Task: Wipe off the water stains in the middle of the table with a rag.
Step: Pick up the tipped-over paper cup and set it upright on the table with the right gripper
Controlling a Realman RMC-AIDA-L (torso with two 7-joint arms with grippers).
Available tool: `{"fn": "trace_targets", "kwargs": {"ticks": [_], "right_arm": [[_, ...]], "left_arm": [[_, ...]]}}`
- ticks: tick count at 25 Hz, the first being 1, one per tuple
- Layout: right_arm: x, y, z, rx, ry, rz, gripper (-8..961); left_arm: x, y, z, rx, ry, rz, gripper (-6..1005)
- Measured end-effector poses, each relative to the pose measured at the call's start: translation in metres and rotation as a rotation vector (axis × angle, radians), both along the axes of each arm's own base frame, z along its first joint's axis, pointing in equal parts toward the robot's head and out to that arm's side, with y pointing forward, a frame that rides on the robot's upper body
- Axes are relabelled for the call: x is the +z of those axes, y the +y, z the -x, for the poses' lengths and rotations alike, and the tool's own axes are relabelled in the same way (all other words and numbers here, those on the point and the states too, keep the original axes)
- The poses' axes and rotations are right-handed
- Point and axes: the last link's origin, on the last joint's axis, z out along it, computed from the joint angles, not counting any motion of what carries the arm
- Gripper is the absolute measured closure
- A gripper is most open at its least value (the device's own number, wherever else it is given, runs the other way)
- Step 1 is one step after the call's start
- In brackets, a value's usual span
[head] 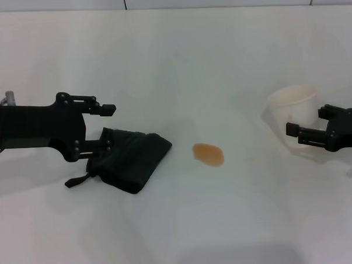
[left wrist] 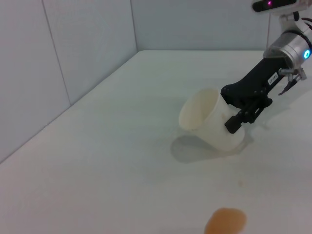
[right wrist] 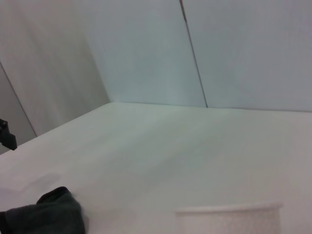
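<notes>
Dark green-black soft cloth rag [head: 129, 159] near the open left end effector [head: 101, 148], poised beside the orange-brown oval stain [head: 208, 154] on the white worktop [head: 173, 62]; right end effector [head: 301, 133] grips the white cup [head: 292, 112], holding it aside.

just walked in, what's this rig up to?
It is set to clean a spill. The left claw is at the dark rag, one finger above it and one at its edge; it is open and does not grip it. The orange-brown stain lies unwiped on the table, beside the rag and apart from it. The right claw holds a white cup, tilted, off to the right.
</notes>
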Motion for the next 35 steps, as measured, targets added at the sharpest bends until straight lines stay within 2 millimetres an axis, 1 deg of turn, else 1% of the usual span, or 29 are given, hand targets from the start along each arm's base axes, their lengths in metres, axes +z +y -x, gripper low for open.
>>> {"fn": "trace_targets", "kwargs": {"ticks": [5, 19, 35], "right_arm": [[-0.002, -0.004, -0.004, -0.016, 0.004, 0.001, 184], [-0.002, -0.010, -0.008, -0.024, 0.012, 0.005, 179], [-0.002, -0.024, -0.017, -0.042, 0.051, -0.008, 173]], "left_arm": [[0.000, 0.000, 0.000, 0.001, 0.001, 0.000, 411], [0.000, 0.000, 0.000, 0.008, -0.002, 0.003, 414], [-0.001, 0.002, -0.003, 0.002, -0.002, 0.006, 417]]}}
